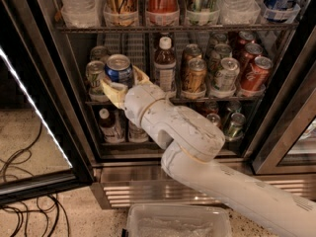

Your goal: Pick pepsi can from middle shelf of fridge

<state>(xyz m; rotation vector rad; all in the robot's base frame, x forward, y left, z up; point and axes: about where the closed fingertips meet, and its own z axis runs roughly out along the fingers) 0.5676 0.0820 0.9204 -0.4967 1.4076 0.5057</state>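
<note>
The gripper (123, 83) reaches into the fridge (52, 78), fingers (111, 92) closed around the pepsi can (118, 67) at the middle shelf's (217, 99) left end. A green can (95, 73) crowds its left side; a brown bottle (164, 65) stands just right.

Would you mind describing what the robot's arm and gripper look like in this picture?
The arm is white and smooth-shelled, built of thick rounded cylindrical segments with bulbous joints. It is faintly speckled, and no cables show. The gripper, at the middle shelf by the pepsi can, is a pale cream-yellow, more yellow than the arm.
</note>
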